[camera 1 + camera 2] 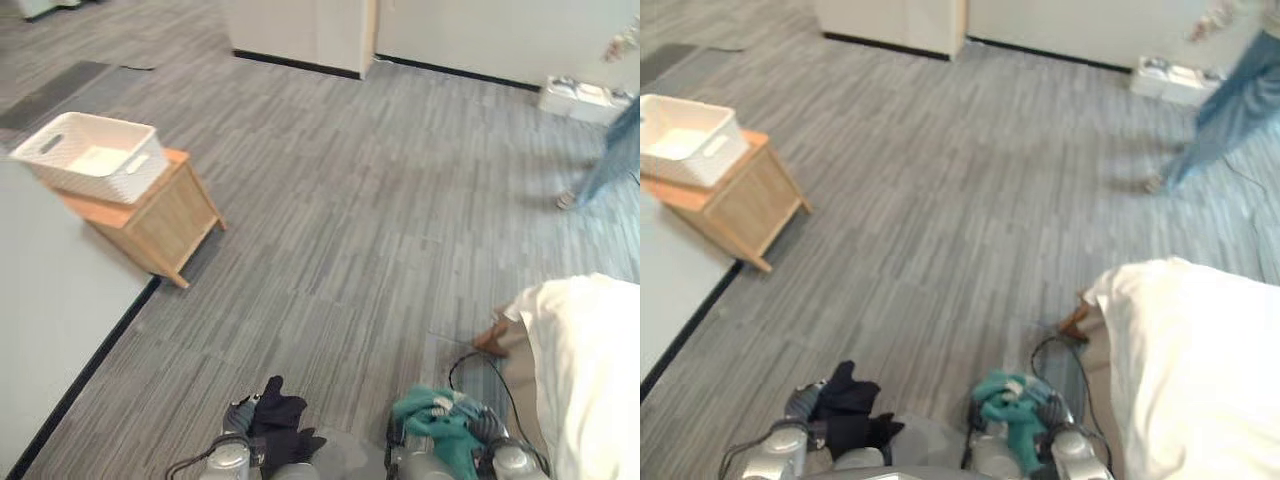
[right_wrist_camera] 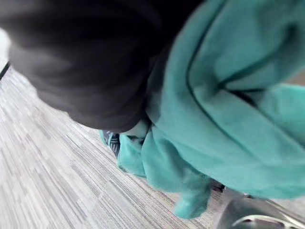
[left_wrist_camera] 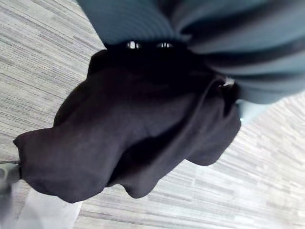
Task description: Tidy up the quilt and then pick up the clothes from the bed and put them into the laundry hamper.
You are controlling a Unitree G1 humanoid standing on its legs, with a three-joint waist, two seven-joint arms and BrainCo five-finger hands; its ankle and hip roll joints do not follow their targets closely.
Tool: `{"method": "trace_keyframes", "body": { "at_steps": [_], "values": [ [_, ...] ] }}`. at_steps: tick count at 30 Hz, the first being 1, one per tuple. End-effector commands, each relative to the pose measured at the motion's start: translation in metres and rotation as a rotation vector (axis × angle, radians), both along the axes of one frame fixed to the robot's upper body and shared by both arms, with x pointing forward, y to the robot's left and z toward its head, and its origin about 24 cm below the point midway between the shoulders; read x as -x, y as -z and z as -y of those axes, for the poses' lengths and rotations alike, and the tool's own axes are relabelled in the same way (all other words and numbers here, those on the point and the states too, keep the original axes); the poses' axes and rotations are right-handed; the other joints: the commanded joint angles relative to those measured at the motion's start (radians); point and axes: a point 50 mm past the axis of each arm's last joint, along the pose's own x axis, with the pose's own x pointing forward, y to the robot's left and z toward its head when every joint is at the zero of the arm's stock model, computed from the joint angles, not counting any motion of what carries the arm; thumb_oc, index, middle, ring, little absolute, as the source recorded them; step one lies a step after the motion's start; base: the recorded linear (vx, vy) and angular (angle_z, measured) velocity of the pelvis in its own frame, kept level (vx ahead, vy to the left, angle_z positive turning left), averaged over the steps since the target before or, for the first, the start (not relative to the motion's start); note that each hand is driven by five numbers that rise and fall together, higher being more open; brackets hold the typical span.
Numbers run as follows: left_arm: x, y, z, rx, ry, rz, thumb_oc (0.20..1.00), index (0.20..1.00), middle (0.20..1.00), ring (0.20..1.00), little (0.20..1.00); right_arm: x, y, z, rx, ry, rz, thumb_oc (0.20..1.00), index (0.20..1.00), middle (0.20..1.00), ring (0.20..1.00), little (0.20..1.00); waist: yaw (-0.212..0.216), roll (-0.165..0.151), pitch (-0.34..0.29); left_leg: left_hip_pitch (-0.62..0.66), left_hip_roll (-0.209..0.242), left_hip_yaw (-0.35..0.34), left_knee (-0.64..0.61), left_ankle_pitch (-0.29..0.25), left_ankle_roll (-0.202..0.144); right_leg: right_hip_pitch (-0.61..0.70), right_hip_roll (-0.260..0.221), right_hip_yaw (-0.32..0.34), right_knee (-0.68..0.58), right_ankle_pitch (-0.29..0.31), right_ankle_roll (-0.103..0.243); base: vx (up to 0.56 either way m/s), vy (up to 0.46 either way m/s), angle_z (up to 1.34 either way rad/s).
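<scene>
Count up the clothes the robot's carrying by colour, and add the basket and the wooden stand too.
Black garment, at the left hand: 1
Teal garment, at the right hand: 1
White laundry basket: 1
Wooden stand under the basket: 1
Total: 4

I see soft matt cloth in both bundles — the dark garment [image 3: 128, 138] and the teal garment [image 2: 224, 119]. The white hamper [image 1: 92, 155] looks like woven-pattern plastic — on a pale wooden cabinet [image 1: 165, 222].
</scene>
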Motion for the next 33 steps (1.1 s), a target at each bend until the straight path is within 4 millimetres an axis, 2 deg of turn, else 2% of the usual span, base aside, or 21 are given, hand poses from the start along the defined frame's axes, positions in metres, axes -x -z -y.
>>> {"method": "trace_keyframes", "body": {
  "at_steps": [1,4,5,7,8,10,11,12,13,14,15,17,18,20,22,24,26,27,30,32,33],
  "values": [
    [-0.036,-0.015,-0.002,-0.077,0.093,0.085,0.2,0.2,0.2,0.2,0.2,-0.038,-0.023,0.021,0.078,-0.012,0.14,0.2,0.2,0.2,0.2,0.2,0.038,0.039,0.047,-0.096,-0.052,-0.019,0.135,0.001,-0.034,0.136,-0.025,-0.069,0.075,-0.215,0.098,0.12,-0.129,0.27],
    [-0.045,-0.02,-0.002,-0.097,0.096,0.113,0.2,0.2,0.2,0.2,0.2,-0.051,-0.035,0.028,0.111,-0.008,0.199,0.2,0.2,0.2,0.2,0.2,0.058,0.04,0.099,-0.269,0.002,-0.007,0.475,0.14,-0.084,0.178,-0.027,-0.102,0.074,-0.244,0.053,0.15,-0.149,0.16],
    [-0.044,-0.02,-0.003,-0.11,0.093,0.109,0.2,0.2,0.2,0.2,0.2,-0.056,-0.039,0.03,0.122,-0.012,0.215,0.2,0.2,0.2,0.2,0.2,0.066,0.03,0.114,-0.352,0.019,0.023,0.572,0.129,-0.06,0.201,-0.023,-0.116,0.076,-0.273,0.038,0.32,-0.126,0.02],
    [-0.04,-0.017,-0.005,-0.126,0.084,0.081,0.2,0.2,0.2,0.2,0.2,-0.059,-0.04,0.028,0.127,-0.026,0.217,0.2,0.2,0.2,0.2,0.2,0.083,0.024,0.106,-0.409,0.019,0.082,0.479,0.07,-0.035,0.248,-0.018,-0.114,0.052,-0.301,0.054,0.46,0.024,-0.42],
    [-0.038,-0.015,-0.006,-0.133,0.091,0.07,0.2,0.2,0.2,0.2,0.2,-0.059,-0.039,0.028,0.129,-0.029,0.215,0.2,0.2,0.2,0.2,0.2,0.089,0.025,0.091,-0.411,0.015,0.109,0.383,0.071,-0.026,0.258,-0.02,-0.11,0.042,-0.307,0.065,0.45,0.161,-0.46],
    [-0.034,-0.013,-0.006,-0.138,0.104,0.052,0.2,0.2,0.2,0.2,0.2,-0.061,-0.04,0.026,0.14,-0.039,0.217,0.2,0.2,0.2,0.2,0.2,0.1,0.037,0.072,-0.405,0.013,0.164,0.193,0.132,-0.038,0.291,-0.017,-0.111,0.033,-0.33,0.085,0.47,0.217,-0.1],
    [-0.032,-0.012,-0.006,-0.142,0.106,0.041,0.2,0.2,0.2,0.2,0.2,-0.064,-0.041,0.027,0.147,-0.029,0.226,0.2,0.2,0.2,0.2,0.2,0.101,0.032,0.065,-0.416,0.018,0.181,0.158,0.13,-0.048,0.317,-0.021,-0.114,0.03,-0.351,0.09,0.52,0.243,0.1],
    [-0.028,-0.01,-0.009,-0.147,0.104,0.029,0.2,0.2,0.2,0.2,0.2,-0.063,-0.039,0.023,0.135,-0.045,0.219,0.2,0.2,0.2,0.2,0.2,0.105,0.026,0.045,-0.393,0.016,0.192,0.107,0.141,-0.031,0.316,-0.018,-0.111,0.053,-0.356,0.103,0.52,0.22,0.04],
    [-0.028,-0.009,-0.01,-0.155,0.107,0.021,0.2,0.2,0.2,0.2,0.2,-0.061,-0.037,0.019,0.119,-0.045,0.219,0.2,0.2,0.2,0.2,0.2,0.1,0.017,0.038,-0.385,0.003,0.187,0.104,0.14,-0.007,0.313,-0.021,-0.104,0.104,-0.36,0.11,0.58,0.338,-0.22],
    [-0.032,-0.011,-0.01,-0.164,0.11,0.019,0.2,0.2,0.2,0.2,0.2,-0.067,-0.039,0.014,0.115,-0.038,0.236,0.2,0.2,0.2,0.2,0.2,0.091,0.002,0.046,-0.358,-0.031,0.194,0.102,0.115,0.029,0.229,-0.054,-0.095,0.331,-0.297,0.147,0.41,0.245,-0.32],
    [-0.032,-0.011,-0.01,-0.164,0.11,0.019,0.2,0.2,0.2,0.2,0.2,-0.067,-0.039,0.014,0.115,-0.038,0.236,0.2,0.2,0.2,0.2,0.2,0.092,0.001,0.045,-0.358,-0.033,0.196,0.102,0.115,0.03,0.225,-0.057,-0.093,0.336,-0.299,0.148,0.35,0.293,-0.38],
    [-0.039,-0.015,-0.01,-0.193,0.124,0.039,0.2,0.2,0.2,0.2,0.2,-0.073,-0.04,0.007,0.094,-0.037,0.247,0.2,0.2,0.2,0.2,0.2,0.05,0.02,0.079,-0.261,-0.052,0.202,0.056,0.083,0.064,0.084,-0.102,-0.056,0.608,-0.138,0.205,0.27,0.286,-0.34],
    [-0.042,-0.017,-0.01,-0.204,0.12,0.049,0.2,0.2,0.2,0.2,0.2,-0.077,-0.042,0.006,0.09,-0.038,0.258,0.2,0.2,0.2,0.2,0.2,0.031,0.045,0.092,-0.208,-0.043,0.201,0.016,0.085,0.071,0.006,-0.111,-0.04,0.718,-0.087,0.209,0.35,0.293,-0.22],
    [-0.05,-0.022,-0.01,-0.223,0.132,0.075,0.2,0.2,0.2,0.2,0.2,-0.078,-0.042,0.006,0.084,-0.031,0.264,0.2,0.2,0.2,0.2,0.2,-0.001,0.078,0.11,-0.138,-0.041,0.177,-0.034,0.084,0.074,-0.093,-0.099,-0.031,0.794,-0.123,0.185,0.4,0.172,0.05],
    [-0.059,-0.029,-0.008,-0.227,0.14,0.124,0.2,0.2,0.2,0.2,0.2,-0.076,-0.042,0.007,0.08,-0.022,0.266,0.2,0.2,0.2,0.2,0.2,-0.03,0.09,0.122,-0.097,-0.045,0.152,-0.044,0.074,0.065,-0.142,-0.061,-0.03,0.7,-0.172,0.154,0.4,0.033,0.37],
    [-0.068,-0.034,-0.007,-0.232,0.146,0.151,0.2,0.2,0.2,0.2,0.2,-0.076,-0.043,0.009,0.071,0.003,0.282,0.2,0.2,0.2,0.2,0.2,-0.055,0.08,0.127,-0.07,-0.057,0.132,-0.044,0.048,0.052,-0.145,-0.029,-0.019,0.527,-0.212,0.133,0.4,-0.045,0.84],
    [-0.07,-0.034,-0.006,-0.238,0.152,0.144,0.2,0.2,0.2,0.2,0.2,-0.073,-0.043,0.009,0.065,0.021,0.288,0.2,0.2,0.2,0.2,0.2,-0.083,0.067,0.12,-0.031,-0.073,0.102,-0.044,0.008,0.037,-0.14,0.0,0.031,0.264,-0.18,0.131,0.46,-0.115,0.91],
    [-0.068,-0.031,-0.005,-0.236,0.15,0.135,0.2,0.2,0.2,0.2,0.2,-0.069,-0.041,0.008,0.067,0.021,0.277,0.2,0.2,0.2,0.2,0.2,-0.089,0.065,0.116,-0.011,-0.073,0.097,-0.044,-0.009,0.03,-0.152,-0.008,0.033,0.194,-0.153,0.144,0.51,-0.124,0.73],
    [-0.057,-0.02,-0.003,-0.25,0.169,0.068,0.2,0.2,0.2,0.2,0.2,-0.07,-0.04,0.001,0.068,-0.02,0.278,0.2,0.2,0.2,0.2,0.2,-0.116,0.067,0.103,0.07,-0.07,0.097,-0.044,-0.064,0.008,-0.208,-0.047,-0.03,0.135,-0.091,0.173,0.54,-0.08,0.5],
    [-0.046,-0.013,-0.003,-0.253,0.19,0.025,0.2,0.2,0.2,0.2,0.2,-0.069,-0.038,-0.004,0.076,-0.074,0.265,0.2,0.2,0.2,0.2,0.2,-0.117,0.066,0.078,0.125,-0.066,0.088,-0.021,-0.109,-0.001,-0.167,-0.06,-0.078,0.141,-0.088,0.153,0.57,-0.112,0.35],
    [-0.045,-0.012,-0.001,-0.245,0.19,0.026,0.2,0.2,0.2,0.2,0.2,-0.069,-0.038,-0.005,0.071,-0.084,0.256,0.2,0.2,0.2,0.2,0.2,-0.119,0.077,0.073,0.118,-0.042,0.086,0.049,-0.096,-0.013,-0.151,-0.05,-0.079,0.142,-0.097,0.144,0.55,-0.154,0.12]
  ]
}}
